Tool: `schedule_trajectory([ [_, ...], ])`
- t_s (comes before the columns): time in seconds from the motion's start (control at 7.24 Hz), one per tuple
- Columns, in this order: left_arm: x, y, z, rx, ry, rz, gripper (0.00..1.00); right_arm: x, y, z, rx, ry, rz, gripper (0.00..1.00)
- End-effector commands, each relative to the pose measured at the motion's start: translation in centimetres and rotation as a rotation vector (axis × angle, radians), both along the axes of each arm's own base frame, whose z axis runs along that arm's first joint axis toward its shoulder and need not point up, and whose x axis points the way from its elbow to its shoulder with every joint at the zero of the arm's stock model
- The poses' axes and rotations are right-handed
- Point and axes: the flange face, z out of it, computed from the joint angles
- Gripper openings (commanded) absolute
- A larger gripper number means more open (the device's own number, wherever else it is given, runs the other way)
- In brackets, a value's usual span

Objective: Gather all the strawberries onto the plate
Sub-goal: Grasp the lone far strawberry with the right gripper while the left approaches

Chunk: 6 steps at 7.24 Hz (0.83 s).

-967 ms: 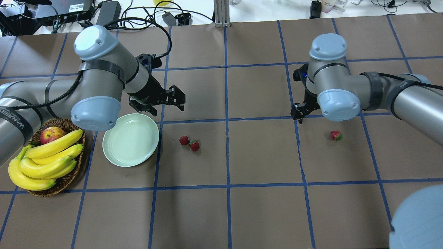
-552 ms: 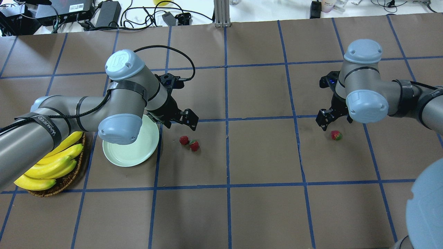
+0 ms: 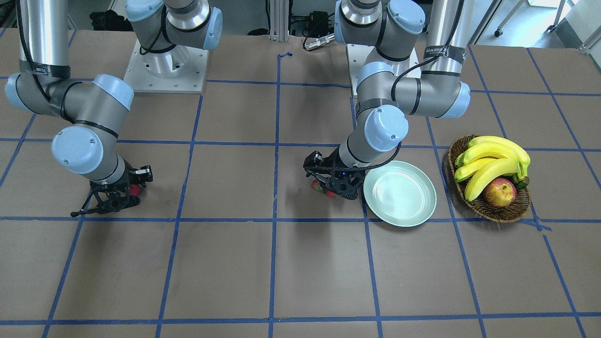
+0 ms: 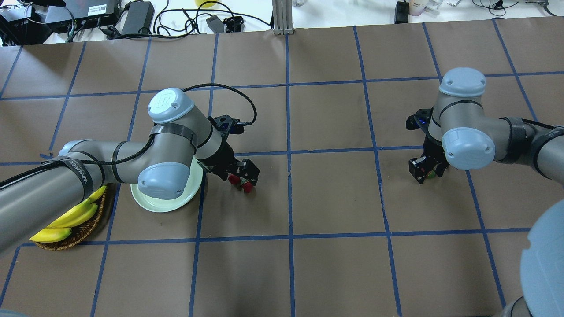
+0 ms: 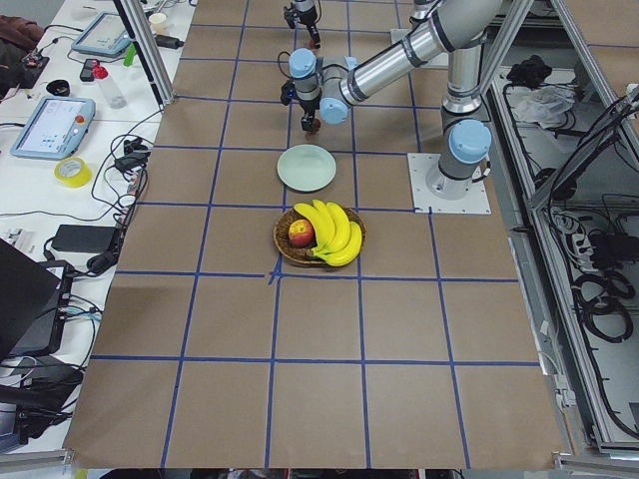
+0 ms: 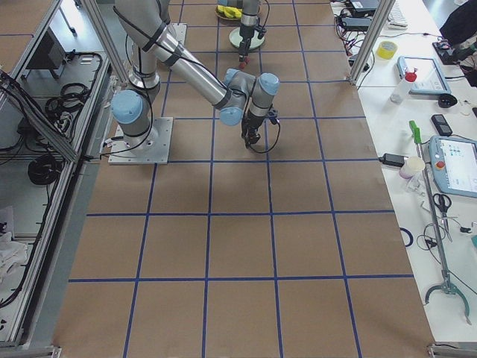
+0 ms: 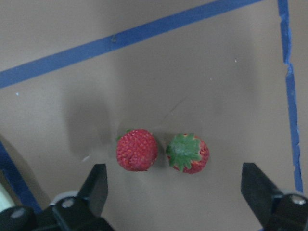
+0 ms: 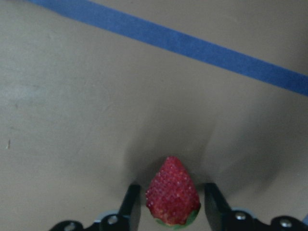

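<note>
Two strawberries point(image 7: 137, 150) point(image 7: 187, 153) lie side by side on the brown table just right of the pale plate point(image 4: 161, 203). My left gripper point(image 4: 240, 176) hangs low over them, open wide, with both berries between its fingers point(image 7: 96, 185). The plate holds nothing and is partly hidden under my left arm in the overhead view. A third strawberry point(image 8: 172, 197) lies far to the right. My right gripper point(image 4: 425, 171) is down around it, open, with a finger point(image 8: 132, 202) close on each side and a thin gap showing.
A wicker basket point(image 3: 497, 212) with bananas point(image 3: 488, 159) and an apple point(image 3: 500, 192) stands beside the plate point(image 3: 399, 193) on the far side from the berries. Blue tape lines grid the table. Cables and boxes lie along the far edge.
Both arms came down and forward. The left gripper moved from the plate's far edge to over the two strawberries. The right gripper dropped from beside its strawberry to straddle it.
</note>
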Motion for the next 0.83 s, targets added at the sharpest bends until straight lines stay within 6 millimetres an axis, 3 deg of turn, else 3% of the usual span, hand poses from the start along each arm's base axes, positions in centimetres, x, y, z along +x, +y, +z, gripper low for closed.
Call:
schedule_trajectory([
  [0.0,-0.1,-0.2,-1.4,0.022,0.004,-0.007,1.00,0.1,0.0,0.0,-0.003,-0.010,-0.012,0.00],
  [0.14,-0.1,-0.3,-2.1,0.034,0.001,-0.008,1.00,0.2,0.0,0.3,-0.010,0.002,-0.071,0.00],
  [0.28,-0.1,-0.7,-2.3,0.009,0.004,-0.010,1.00,1.8,-0.2,0.7,-0.036,-0.066,-0.148,0.00],
  [0.41,-0.1,-1.4,-1.3,-0.027,0.003,-0.022,1.00,4.8,-0.2,1.3,-0.062,-0.215,-0.223,0.00],
  [0.55,0.1,-2.6,0.8,-0.070,-0.010,-0.018,1.00,9.3,0.5,1.6,-0.060,-0.297,-0.224,0.00],
  [0.69,0.0,-2.8,1.1,-0.056,-0.011,0.015,1.00,14.0,1.1,1.9,-0.048,-0.440,-0.224,0.00],
])
